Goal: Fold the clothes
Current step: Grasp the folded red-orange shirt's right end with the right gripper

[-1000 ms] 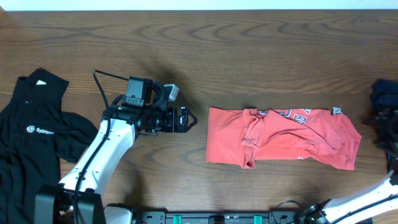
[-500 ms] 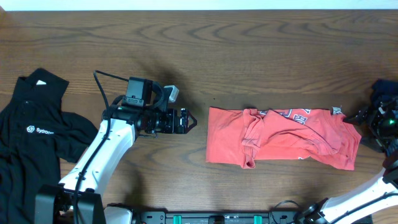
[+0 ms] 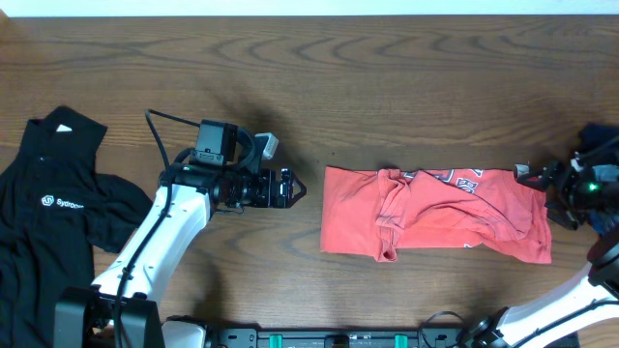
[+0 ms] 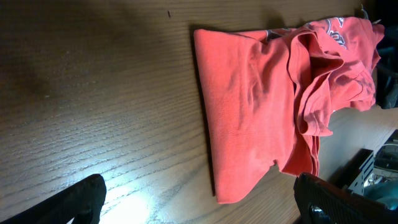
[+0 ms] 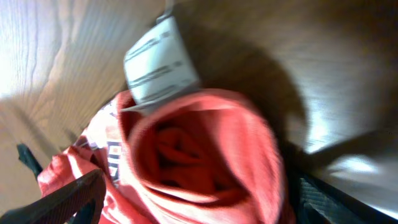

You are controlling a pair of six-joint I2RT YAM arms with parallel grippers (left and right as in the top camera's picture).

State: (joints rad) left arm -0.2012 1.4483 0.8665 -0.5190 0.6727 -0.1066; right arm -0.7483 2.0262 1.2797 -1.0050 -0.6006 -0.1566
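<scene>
Your coral-red T-shirt (image 3: 435,224) lies bunched right of the table's (image 3: 309,77) middle, and the black shirt (image 3: 48,222) is at its left edge. Your right gripper (image 3: 540,193) straddles the T-shirt's right end, fingers spread wide, unclosed. Your left gripper (image 3: 295,188) gapes empty near its left end.

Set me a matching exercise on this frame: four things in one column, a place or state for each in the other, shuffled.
Things
1. coral-red T-shirt
2. black collared shirt
3. left gripper
4. right gripper

Place or state
A. open, over bare table, apart from any cloth
B. lying at the far left
C. open, at the T-shirt's right end
D. bunched, lying right of the middle

Pairs: 1-D, 2-B, 3-A, 4-C
</scene>
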